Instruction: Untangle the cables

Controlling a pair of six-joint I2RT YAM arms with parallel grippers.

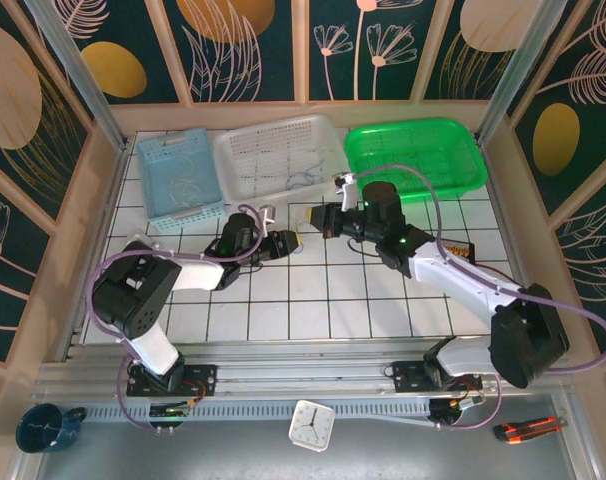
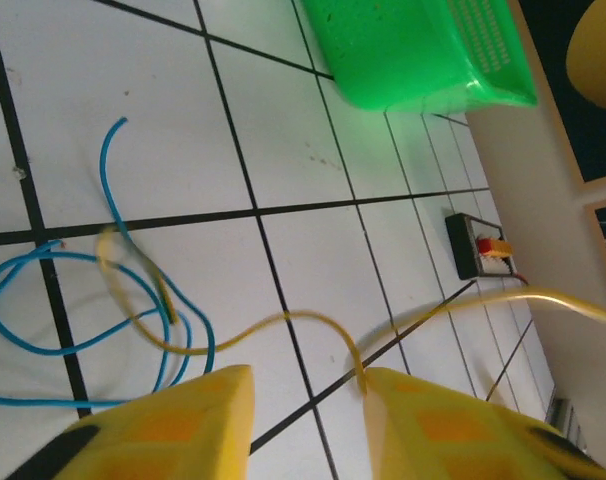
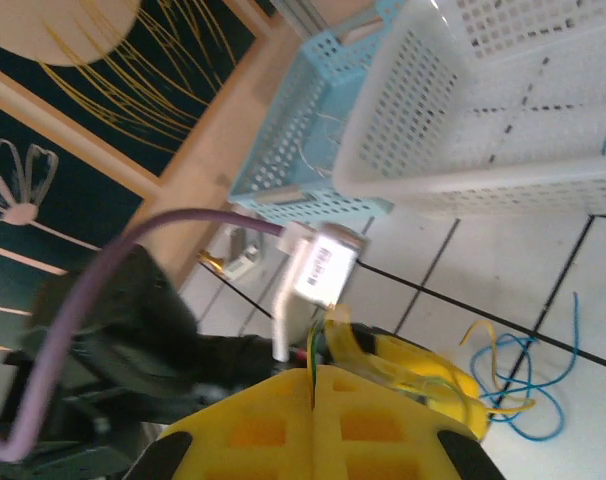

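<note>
L gripper low over tiles, jaws narrowly apart at yellowish cable, R gripper opposite, clamped on it

My left wrist cam blurs the yellow wire where it crosses the blue wire. Blue runs off-frame left.
</note>
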